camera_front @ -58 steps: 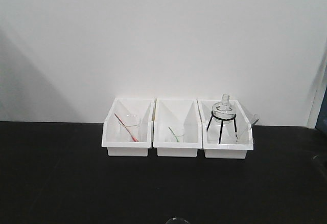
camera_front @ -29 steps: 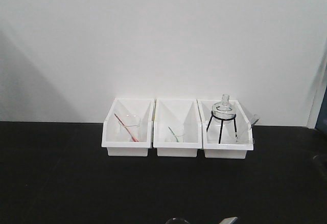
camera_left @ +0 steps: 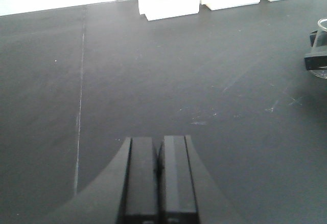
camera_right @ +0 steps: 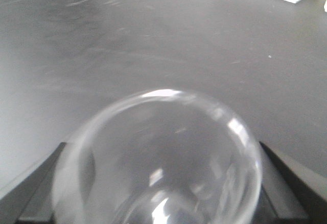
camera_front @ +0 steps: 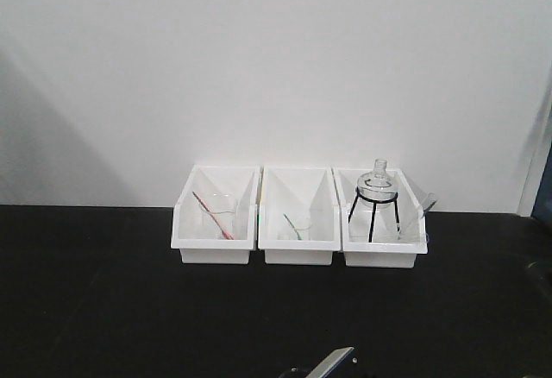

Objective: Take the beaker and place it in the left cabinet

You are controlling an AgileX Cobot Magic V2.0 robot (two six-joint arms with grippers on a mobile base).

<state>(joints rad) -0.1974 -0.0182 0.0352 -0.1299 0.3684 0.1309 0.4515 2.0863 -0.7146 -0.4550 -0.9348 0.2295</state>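
Glass beaker [camera_right: 153, 173] blurred, cropped inside right pincer [camera_right: 163, 147], grip uncertain; left pincer [camera_left: 158, 140] clenched, empty.

3 bins stand side by side at the far edge of the table [camera_front: 103, 309], against the wall [camera_front: 259, 50]. The left bin [camera_front: 216, 247] holds a stick beaker [camera_front: 221, 212], the middle bin [camera_front: 297, 248] a 2nd stick beaker [camera_front: 298, 227], and the right bin [camera_front: 384, 255] a flask on a tripod [camera_front: 377, 205]. The beaker [camera_right: 158, 157] is on the near side (flanked by the right gripper [camera_right: 158, 188]), well apart from the bins.
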